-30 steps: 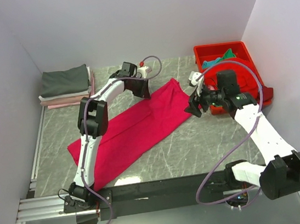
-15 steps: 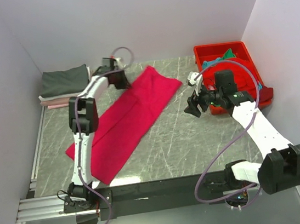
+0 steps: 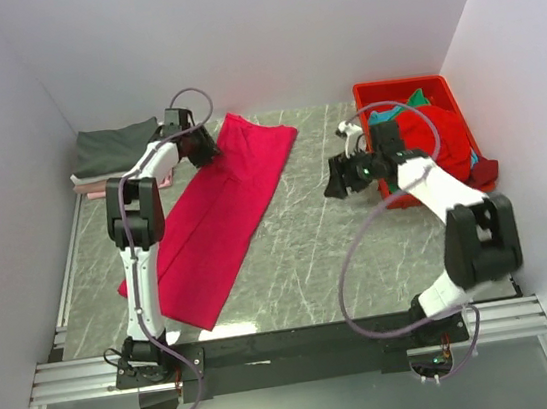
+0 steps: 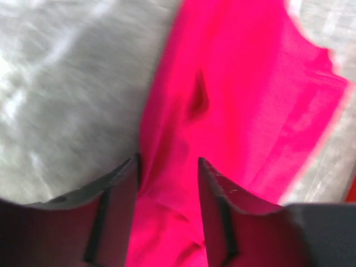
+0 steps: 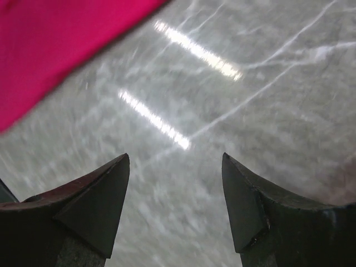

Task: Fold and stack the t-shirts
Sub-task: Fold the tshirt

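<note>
I have pulled the far end of the crimson-pink t-shirt (image 3: pixel 215 207) leftward, near the folded stack (image 3: pixel 117 149), and my left gripper (image 4: pixel 168 161) has now parted its jaws.

crimson t-shirt (image 3: pixel 211 218): matt cloth | table (image 3: pixel 359 244): glossy, marble-like | bin (image 3: pixel 399 84): seemingly plastic

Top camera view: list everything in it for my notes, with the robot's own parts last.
pink shirt: one, crimson-pink, laid in a long strip, left of centre
folded shirts: one stack, dark grey over white and pale pink, far left corner
bin: one, red, far right
shirts in bin: at least two, red and teal-green, heaped
table: one, grey marble
left fingers: black, apart, over the pink shirt's far end
right fingers: black, apart, empty, over bare table near the bin
</note>
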